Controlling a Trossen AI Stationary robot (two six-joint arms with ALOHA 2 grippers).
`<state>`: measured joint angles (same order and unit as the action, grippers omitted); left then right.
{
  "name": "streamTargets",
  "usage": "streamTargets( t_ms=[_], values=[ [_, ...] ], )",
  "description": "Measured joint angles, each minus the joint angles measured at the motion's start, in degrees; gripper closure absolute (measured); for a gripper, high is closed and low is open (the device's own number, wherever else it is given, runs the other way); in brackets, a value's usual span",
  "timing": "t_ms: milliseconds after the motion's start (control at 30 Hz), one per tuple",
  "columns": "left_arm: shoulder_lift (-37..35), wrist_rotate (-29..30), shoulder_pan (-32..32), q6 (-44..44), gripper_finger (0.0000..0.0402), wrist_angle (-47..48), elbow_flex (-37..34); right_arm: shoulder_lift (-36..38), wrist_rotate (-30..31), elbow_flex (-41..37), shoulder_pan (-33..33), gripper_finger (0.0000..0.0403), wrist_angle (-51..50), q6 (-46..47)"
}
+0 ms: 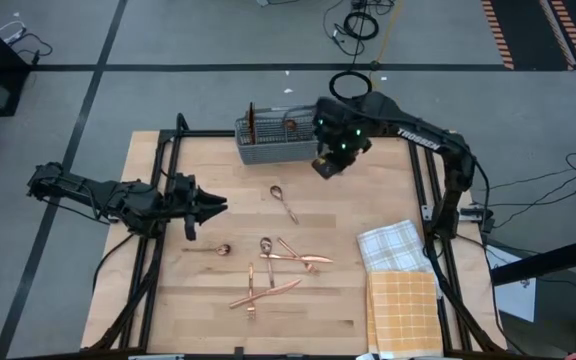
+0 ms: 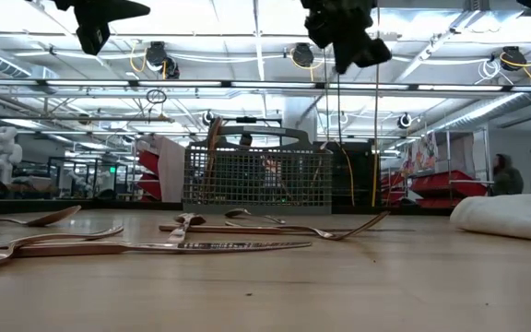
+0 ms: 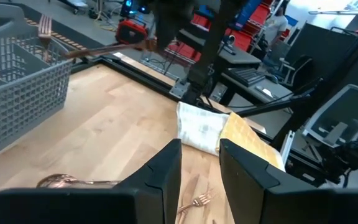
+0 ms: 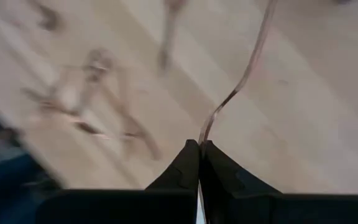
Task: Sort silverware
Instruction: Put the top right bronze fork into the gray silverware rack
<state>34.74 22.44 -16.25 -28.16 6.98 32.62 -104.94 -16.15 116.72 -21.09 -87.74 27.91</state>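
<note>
Right gripper [image 1: 330, 163]: hanging above the table just beside the caddy [image 1: 273, 140], on its right end. In the right wrist view its fingers [image 4: 188, 163] are pressing together on a thin copper piece [image 4: 244, 74] that is running out ahead of them over the wood. Which kind of piece it is cannot be told. In the low view the gripper [image 2: 353, 55] is showing high above the tabletop.

Left gripper [image 1: 213, 207]: hovering over the table's left side, pointing toward the centre. Its fingers [image 3: 160, 177] are standing apart with nothing between them.

Caddy: grey mesh, sitting at the table's far edge. A few copper pieces are standing upright in it, one at its left end [image 1: 251, 120].

Silverware on the table: a spoon [image 1: 283, 200] is lying alone near the centre, below the caddy. A small spoon [image 1: 213, 249] is lying near the left gripper. A cluster [image 1: 278, 265] of crossed forks, spoons and knives is lying in the middle of the near half. From the low view these pieces [image 2: 182, 245] are lying flat across the wood in front of the caddy.

Cloths: a white checked one [image 1: 393, 245] and an orange checked one [image 1: 403, 312] are lying at the table's right side, touching each other.
</note>
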Motion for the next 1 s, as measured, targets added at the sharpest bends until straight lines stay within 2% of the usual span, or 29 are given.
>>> streamTargets(
  t_ms=[67, 133, 200, 333, 633, 767, 933, 1000],
  values=[
    [0.0, -0.5, 0.0, 0.0, 0.0288, 0.0, 0.0, 0.4, -5.4, 0.0, -1.3, 0.0403, 4.7, 0.8],
    [0.0, -1.1, 0.0, 0.0, 0.0288, 0.0, 0.0, 1.2, -7.3, 0.0, -2.2, 0.0403, 6.8, 2.7],
    [0.0, -1.5, 0.0, 0.0, 0.0288, 0.0, 0.0, 1.5, -7.1, 0.0, -3.6, 0.0403, 4.6, 3.2],
    [0.0, -2.7, 0.0, 0.0, 0.0288, 0.0, 0.0, 2.1, -2.7, 0.0, -6.4, 0.0403, -2.9, 3.0],
    [0.0, -2.8, 0.0, -0.1, 0.0288, 0.0, 0.0, 2.0, -3.2, 0.0, -11.0, 0.0403, -2.0, 4.0],
    [0.0, -2.9, 0.0, -2.6, 0.0288, -0.9, 0.0, 1.6, -5.3, 0.0, -13.0, 0.0403, -2.1, 3.8],
    [0.0, -2.9, 0.0, -3.0, 0.0288, -4.2, 0.0, 0.9, -6.9, 0.0, -15.3, 0.0403, -2.2, -1.7],
    [0.0, -2.6, 0.2, -3.0, 0.0288, -5.9, 0.0, 0.8, -9.6, 0.0, -16.0, 0.0403, -2.3, -4.2]
  ],
)
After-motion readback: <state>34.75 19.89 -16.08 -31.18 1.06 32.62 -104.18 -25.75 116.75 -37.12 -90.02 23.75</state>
